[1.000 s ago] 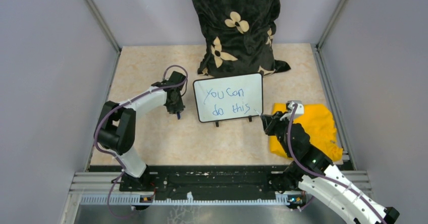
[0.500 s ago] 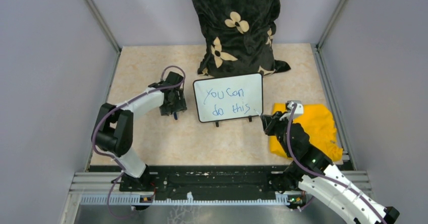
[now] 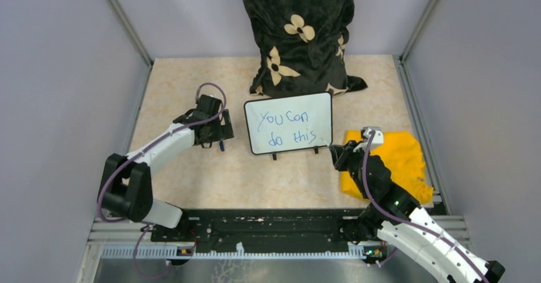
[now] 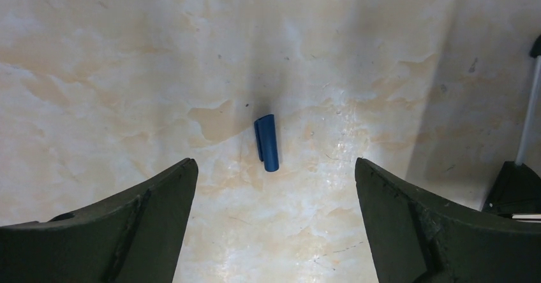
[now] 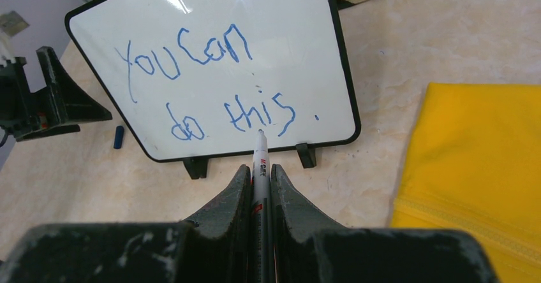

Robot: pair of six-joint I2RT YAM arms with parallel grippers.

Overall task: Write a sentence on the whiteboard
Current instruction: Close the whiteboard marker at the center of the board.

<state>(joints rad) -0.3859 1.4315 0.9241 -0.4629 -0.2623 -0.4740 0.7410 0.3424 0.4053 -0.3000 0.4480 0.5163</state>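
- Beige marbled worktop (image 3: 191,181) enclosed by grey walls; a black floral-print cushion (image 3: 296,34) stands at the far edge, centre.
- Whiteboard (image 3: 319,114) stands mid-worktop on two black feet, just in front of the cushion. Whether it touches the cushion I cannot tell.
- Sentence (image 3: 284,129) is on the board in blue, two lines: "You can" over "do this". The right wrist view shows it sharply (image 5: 204,85), with a dot after "this".
- Left gripper (image 3: 220,132) sits just left of the board, pointing down at the worktop, fingers wide apart, holding nothing.
- Blue marker cap (image 4: 266,141) lies flat on the worktop under the left gripper (image 4: 274,165), between the two fingers and clear of both.
- Right gripper (image 3: 336,152) is at the board's lower right corner, fingers narrow and clamped on a white marker (image 5: 260,149).
- Marker tip points at the board's lower edge, under "this" — whether it touches the surface I cannot tell.
- Yellow cloth (image 3: 395,159) lies flat right of the board, partly under the right arm — apart from the whiteboard (image 5: 300,60) in the right wrist view.
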